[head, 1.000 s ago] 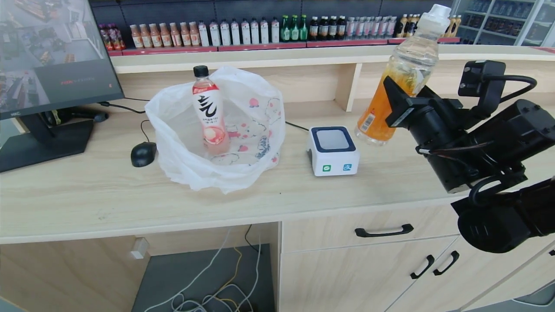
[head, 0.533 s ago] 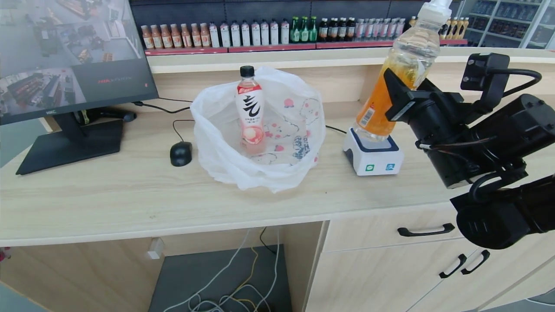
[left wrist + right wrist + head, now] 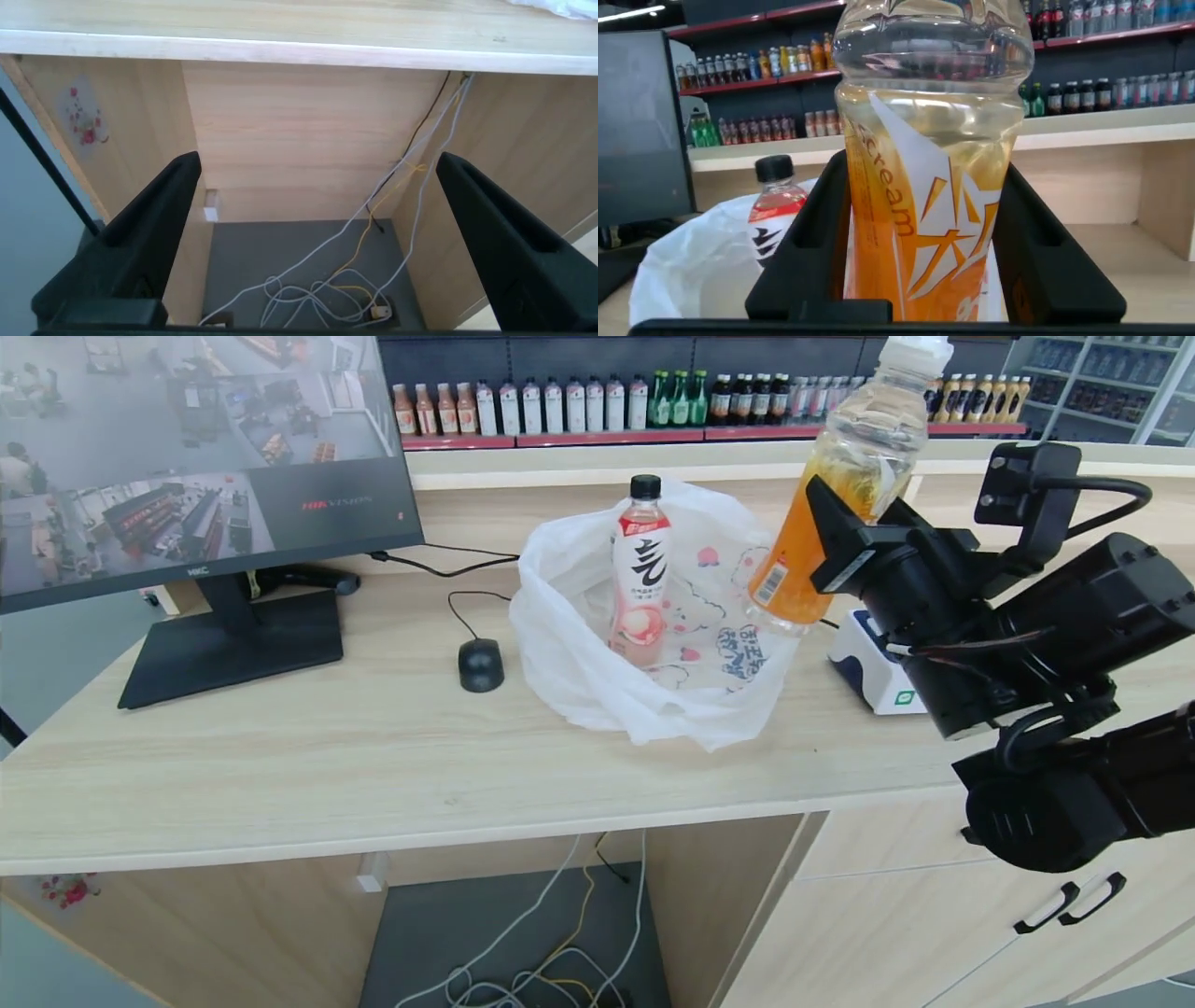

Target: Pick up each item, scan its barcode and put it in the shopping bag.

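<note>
Since the orange bottle (image 3: 836,495) hangs tilted above the right side of the shopping bag (image 3: 579,644), clamped in the right claw (image 3: 840,549), I judge the drop-in is the step in hand. I want it lowered gently into the free space beside the pink bottle (image 3: 639,583) standing inside, without nudging it or snagging the rim.

In the left wrist view, the left claw (image 3: 318,233) gapes wide on nothing, facing the open space below the bench (image 3: 373,737).

In the right wrist view, the jaws squeeze the orange bottle's label from both sides.
</note>
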